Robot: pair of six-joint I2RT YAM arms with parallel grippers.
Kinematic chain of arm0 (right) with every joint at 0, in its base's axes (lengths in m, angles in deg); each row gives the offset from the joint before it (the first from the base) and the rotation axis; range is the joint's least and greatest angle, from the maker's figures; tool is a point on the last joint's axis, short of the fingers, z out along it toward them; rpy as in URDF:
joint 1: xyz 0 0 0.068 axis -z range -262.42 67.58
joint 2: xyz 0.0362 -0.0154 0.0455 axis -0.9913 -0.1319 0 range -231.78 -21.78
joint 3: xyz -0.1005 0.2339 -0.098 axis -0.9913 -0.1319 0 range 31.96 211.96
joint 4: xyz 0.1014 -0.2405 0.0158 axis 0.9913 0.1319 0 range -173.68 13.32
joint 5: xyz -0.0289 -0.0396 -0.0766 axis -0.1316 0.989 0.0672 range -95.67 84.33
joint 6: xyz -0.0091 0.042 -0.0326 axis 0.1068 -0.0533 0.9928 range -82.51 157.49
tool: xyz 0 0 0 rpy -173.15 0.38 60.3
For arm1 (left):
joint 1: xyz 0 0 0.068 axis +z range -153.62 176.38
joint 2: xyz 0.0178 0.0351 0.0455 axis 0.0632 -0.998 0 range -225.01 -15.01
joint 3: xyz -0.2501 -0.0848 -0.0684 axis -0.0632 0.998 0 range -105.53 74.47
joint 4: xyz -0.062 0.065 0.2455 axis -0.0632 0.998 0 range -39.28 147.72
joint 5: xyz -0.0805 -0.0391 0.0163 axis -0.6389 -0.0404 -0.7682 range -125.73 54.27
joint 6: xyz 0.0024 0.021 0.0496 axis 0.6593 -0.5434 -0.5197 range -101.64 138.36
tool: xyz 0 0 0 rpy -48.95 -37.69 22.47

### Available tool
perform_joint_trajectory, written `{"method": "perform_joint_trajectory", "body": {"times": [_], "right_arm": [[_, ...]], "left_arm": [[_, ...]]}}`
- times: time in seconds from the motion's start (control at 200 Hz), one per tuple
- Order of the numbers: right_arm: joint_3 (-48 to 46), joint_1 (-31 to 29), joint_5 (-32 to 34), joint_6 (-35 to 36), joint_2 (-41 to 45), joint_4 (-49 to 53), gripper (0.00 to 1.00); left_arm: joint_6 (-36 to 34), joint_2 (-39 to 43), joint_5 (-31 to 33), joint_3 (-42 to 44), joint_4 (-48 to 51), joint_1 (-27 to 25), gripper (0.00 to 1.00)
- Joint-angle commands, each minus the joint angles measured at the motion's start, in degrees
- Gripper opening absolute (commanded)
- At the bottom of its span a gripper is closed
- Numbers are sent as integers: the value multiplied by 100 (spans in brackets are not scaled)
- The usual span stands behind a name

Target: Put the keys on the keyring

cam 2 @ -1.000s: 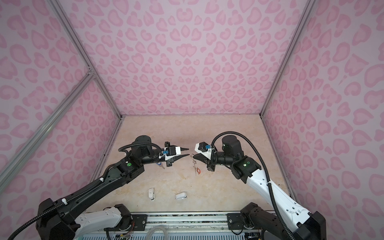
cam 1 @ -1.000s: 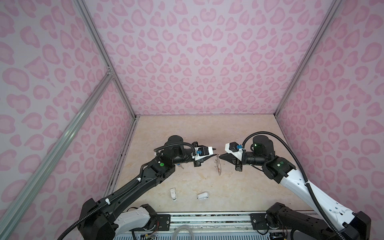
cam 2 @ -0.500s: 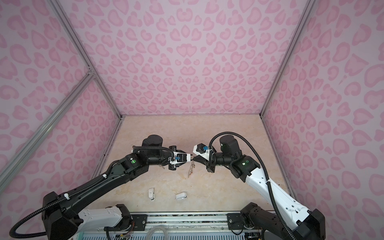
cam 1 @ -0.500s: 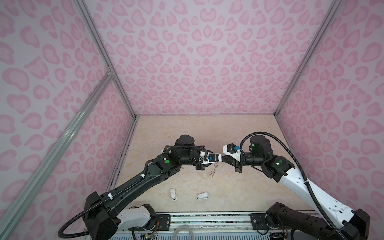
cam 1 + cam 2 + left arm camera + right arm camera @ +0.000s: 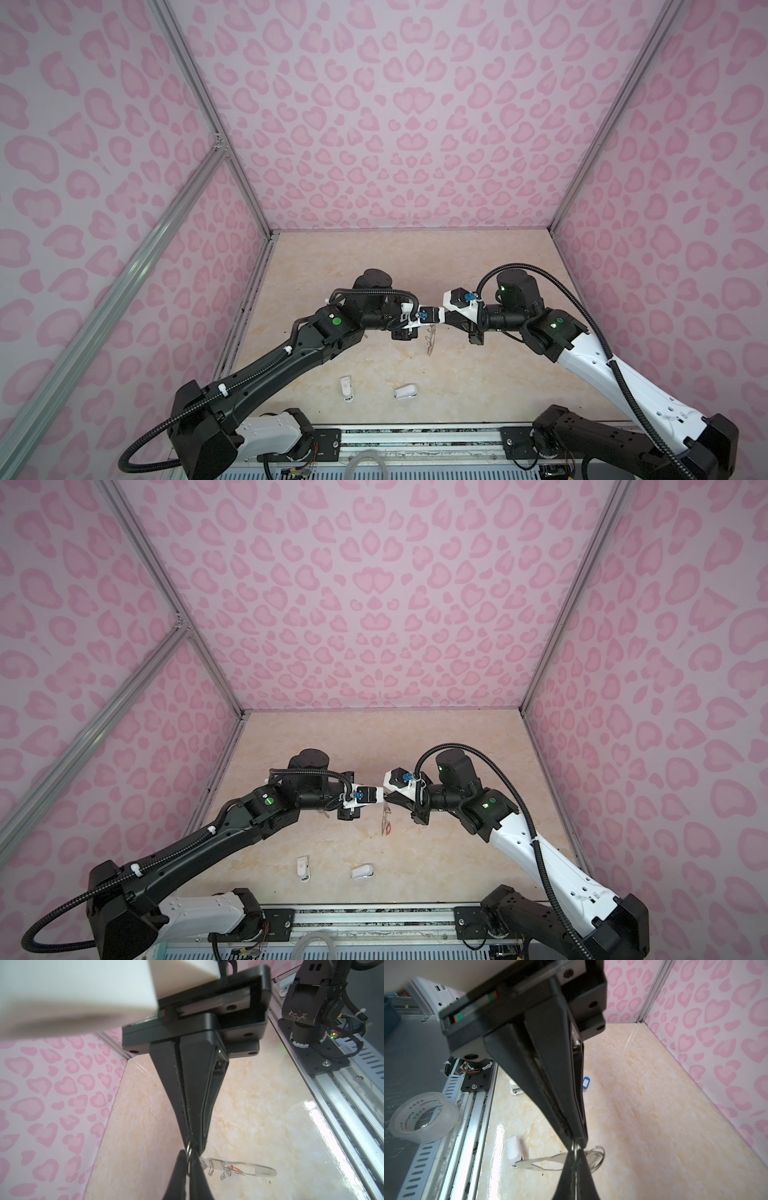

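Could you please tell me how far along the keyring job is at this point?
Done: a red tag seems to hang on the keyring already; its key is too small to confirm. In hand: the left gripper and right gripper are shut, tip to tip, on one wire ring, the keyring hanging clear of the table. Left: the blue tag lies on the table, so that key is not on yet.

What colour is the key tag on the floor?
Blue with a white label; the tag shows best in right wrist view.

glossy, smooth marble-look tabletop [image 5: 270,1115], shiny metal wire rings [image 5: 211,1168] on a smooth, semi-gloss keyring [image 5: 264,1171]
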Motion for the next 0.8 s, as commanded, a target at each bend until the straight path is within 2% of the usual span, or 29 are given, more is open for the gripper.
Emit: {"method": "perform_joint_trajectory", "body": {"times": [0.0, 0.06, 0.205, 0.265, 0.38, 0.57, 0.795], "right_arm": [[19, -32, -47, 27, -6, -29, 0], [2, -32, 34, 69, 27, -50, 0], [-224, -32, 569, 192, 316, -144, 29], [-337, -32, 802, 205, 463, -152, 35], [-580, 10, 959, 77, 748, -311, 35], [-965, 23, 762, -454, 1082, -1110, 30], [-961, 30, 463, -693, 1015, -1590, 22]], "left_arm": [[129, -41, -144, -77, -190, 5, 3], [300, -54, -184, -81, -269, 1, 3], [885, -42, -526, 51, -707, 156, 3], [1203, -24, -671, 200, -1084, 226, 3], [1780, 29, -926, 527, -1895, 322, 3], [2588, 78, -1294, 906, -2970, 529, 3], [2871, 106, -1604, 1213, -3533, 616, 3]]}}
